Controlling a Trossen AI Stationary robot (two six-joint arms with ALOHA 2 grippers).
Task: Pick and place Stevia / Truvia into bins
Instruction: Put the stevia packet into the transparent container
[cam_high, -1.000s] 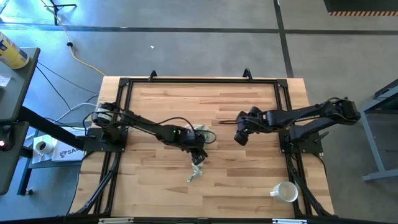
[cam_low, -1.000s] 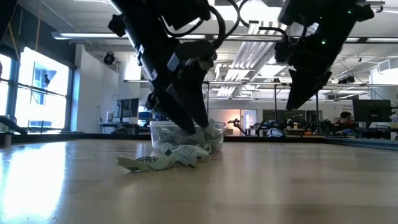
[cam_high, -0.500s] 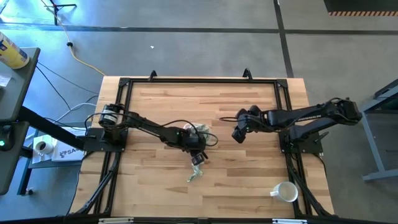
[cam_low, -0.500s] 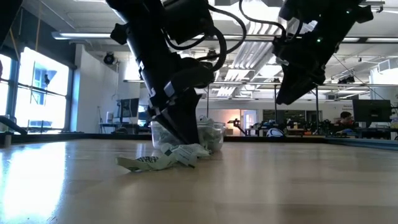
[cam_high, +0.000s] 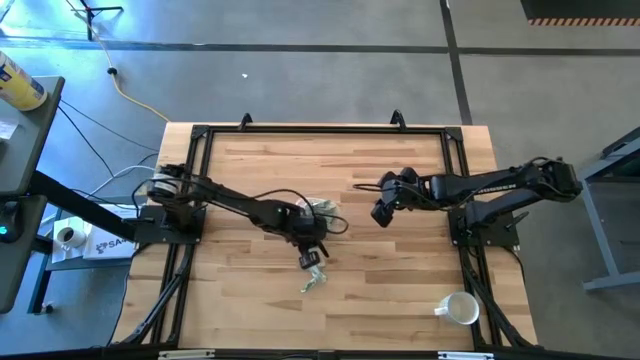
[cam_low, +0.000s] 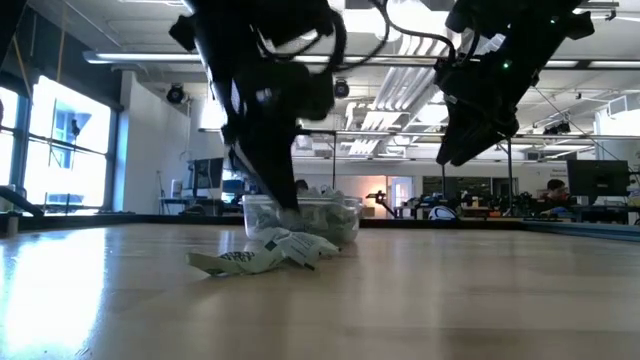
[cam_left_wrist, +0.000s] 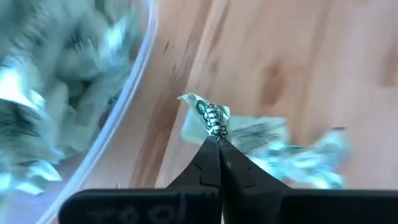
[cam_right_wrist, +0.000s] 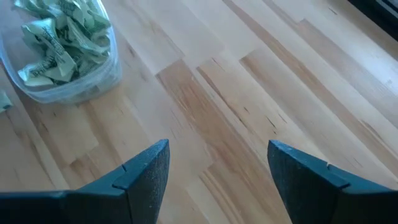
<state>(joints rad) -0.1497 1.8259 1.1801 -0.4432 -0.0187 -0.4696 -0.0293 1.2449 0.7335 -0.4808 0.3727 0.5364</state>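
A clear bin near the table's middle holds several green-and-white Stevia packets. More packets lie loose on the wood just near of it, also seen low on the table. My left gripper stands over this spot, beside the bin's wall, shut on one packet. My right gripper hovers open to the right of the bin, above the table, with nothing between its fingers. My left gripper pinches one packet between its two fingertips, on the packet's edge nearest the gripper. The packet sticks out beyond the tips, crumpled. The fingers slant down from the table's left. Whether it is clear of the wood, I cannot tell.
A white mug stands at the table's near right corner. A dark metal frame runs round the table's edges. Bare wood lies between the bin and the right arm.
My left gripper has shut and taken hold of one packet from the loose pile, shifting slightly toward the table's left with it. My right gripper has drifted a little toward the bin, still open.
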